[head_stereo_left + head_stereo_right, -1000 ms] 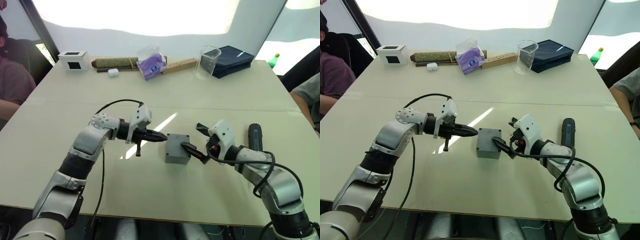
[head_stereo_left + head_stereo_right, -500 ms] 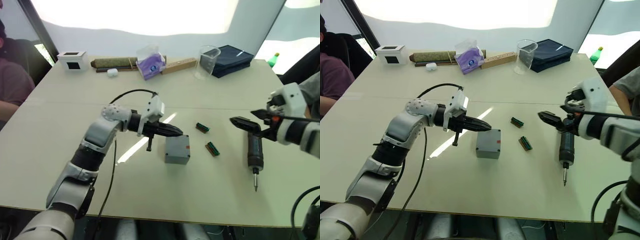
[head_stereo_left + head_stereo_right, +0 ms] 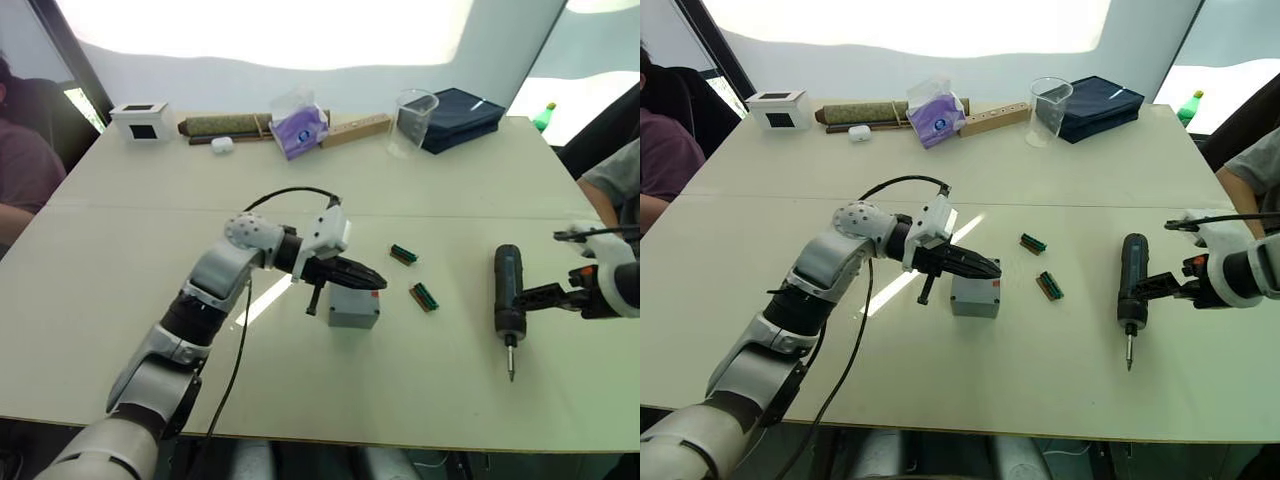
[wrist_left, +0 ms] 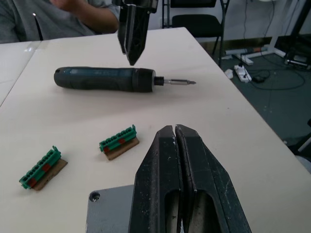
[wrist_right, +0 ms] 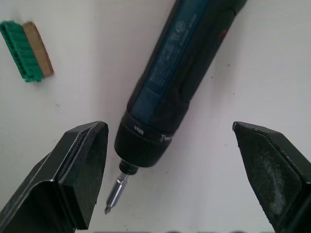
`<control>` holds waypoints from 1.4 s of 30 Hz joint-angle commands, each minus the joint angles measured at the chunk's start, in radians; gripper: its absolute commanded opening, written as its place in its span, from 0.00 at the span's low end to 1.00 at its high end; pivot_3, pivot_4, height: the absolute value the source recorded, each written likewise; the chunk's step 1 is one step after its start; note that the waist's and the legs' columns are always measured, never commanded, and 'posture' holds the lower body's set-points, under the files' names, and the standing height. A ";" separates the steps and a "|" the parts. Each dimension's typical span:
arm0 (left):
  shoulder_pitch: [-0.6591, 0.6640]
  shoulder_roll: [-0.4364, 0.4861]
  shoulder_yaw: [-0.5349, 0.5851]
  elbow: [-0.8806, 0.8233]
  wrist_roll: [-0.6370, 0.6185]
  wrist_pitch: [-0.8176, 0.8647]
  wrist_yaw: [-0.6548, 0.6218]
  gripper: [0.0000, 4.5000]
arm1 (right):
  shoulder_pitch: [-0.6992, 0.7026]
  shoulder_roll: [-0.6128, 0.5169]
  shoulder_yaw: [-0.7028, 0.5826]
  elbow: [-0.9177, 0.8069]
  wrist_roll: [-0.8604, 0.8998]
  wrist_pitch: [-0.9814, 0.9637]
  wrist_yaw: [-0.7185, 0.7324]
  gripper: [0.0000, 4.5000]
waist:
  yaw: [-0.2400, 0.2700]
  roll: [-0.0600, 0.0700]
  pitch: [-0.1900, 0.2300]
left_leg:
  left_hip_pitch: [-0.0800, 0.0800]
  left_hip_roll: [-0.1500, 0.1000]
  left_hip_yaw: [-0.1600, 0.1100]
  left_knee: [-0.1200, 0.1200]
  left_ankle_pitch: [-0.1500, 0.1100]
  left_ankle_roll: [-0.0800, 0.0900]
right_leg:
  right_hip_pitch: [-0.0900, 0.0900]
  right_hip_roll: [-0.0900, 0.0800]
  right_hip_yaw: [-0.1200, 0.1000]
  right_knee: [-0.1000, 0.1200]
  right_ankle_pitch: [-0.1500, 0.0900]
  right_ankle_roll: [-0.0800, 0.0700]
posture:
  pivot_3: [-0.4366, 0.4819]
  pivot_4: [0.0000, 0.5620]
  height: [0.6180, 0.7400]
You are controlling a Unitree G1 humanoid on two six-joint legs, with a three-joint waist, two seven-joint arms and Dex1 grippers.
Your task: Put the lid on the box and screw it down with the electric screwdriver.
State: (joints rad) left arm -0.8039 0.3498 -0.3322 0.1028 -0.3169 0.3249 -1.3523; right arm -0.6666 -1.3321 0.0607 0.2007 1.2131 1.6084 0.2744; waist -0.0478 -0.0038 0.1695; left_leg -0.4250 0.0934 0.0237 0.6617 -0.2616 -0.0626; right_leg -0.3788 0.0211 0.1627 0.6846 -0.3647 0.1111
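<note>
A pale bench (image 3: 940, 400) is seen from above, with two robot arms reaching over it. The left tool (image 3: 985, 270), two black fingers pressed together into a closed point, is held just above the top of the box (image 3: 975, 297). The box is a small deep grey square enclosure with a lid (image 4: 109, 213) seated on top; a screw hole is seen at one corner of that grey cover in the left wrist view. Whether the closed fingertips touch the lid cannot be told.

The electric screwdriver (image 3: 1131, 288) lies flat on the bench, well apart from the left tool and directly beneath the right tool (image 5: 175, 194). It is a thick dark cylinder with a bluish body panel, a ribbed black collar and a thin metal bit (image 5: 114, 193) at its tip. The right tool's fingers (image 5: 80, 167) are spread wide apart, one on each side of the screwdriver's collar end, with bench surface visible between each finger and the screwdriver.

Two small green connector strips (image 3: 1034, 242) (image 3: 1049, 287) on brown backing lie on the bench between the box and the screwdriver, beyond the left tool's tip.

Far from both tools, along the bench's far edge, are placed a white cube with a black window (image 3: 779, 108), a clear cup (image 3: 1049, 100) and a dark blue flat case (image 3: 1105, 100). A person's arm (image 3: 1240, 180) is seen at the bench's edge near the right tool.
</note>
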 commanded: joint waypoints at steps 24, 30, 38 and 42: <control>0.086 0.040 0.018 -0.139 -0.002 0.026 0.095 0.00 | -0.137 0.204 0.376 0.100 -0.361 0.006 0.158 0.48 | 0.003 -0.010 -0.004 | 0.000 0.001 -0.001 0.001 0.000 0.000 | 0.001 0.001 -0.002 0.000 0.000 0.000 | 0.48 0.27 0.99; 0.063 0.052 0.026 -0.099 0.012 0.009 0.105 0.00 | -0.192 0.198 0.346 0.129 -0.472 -0.005 0.236 0.48 | 0.004 -0.010 -0.005 | 0.001 0.001 -0.001 0.002 0.000 0.000 | 0.003 0.001 -0.002 0.000 0.000 0.000 | 0.48 0.27 0.99; 0.023 0.126 0.050 -0.001 0.026 -0.016 0.061 0.00 | -0.367 0.241 -0.146 0.057 -0.501 -0.158 0.227 0.48 | 0.005 0.010 0.006 | -0.004 0.000 0.005 0.001 0.001 -0.002 | -0.011 -0.001 0.004 0.005 0.001 0.001 | 0.48 0.27 0.99; 0.029 0.145 0.064 0.013 0.014 -0.007 0.041 0.00 | -0.212 0.433 -0.465 -0.308 -0.408 -0.258 0.150 0.48 | 0.010 0.006 0.005 | -0.004 0.002 0.002 -0.002 0.004 -0.007 | -0.011 0.001 -0.002 0.004 -0.002 -0.004 | 0.48 0.27 0.99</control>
State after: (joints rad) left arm -0.7605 0.4829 -0.2969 0.1216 -0.2880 0.3223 -1.2974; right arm -0.9052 -0.9549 -0.2922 0.0534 0.7311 1.3906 0.4452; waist -0.0381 0.0025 0.1740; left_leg -0.4293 0.0961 0.0255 0.6595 -0.2575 -0.0699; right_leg -0.3899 0.0233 0.1598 0.6881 -0.3668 0.1066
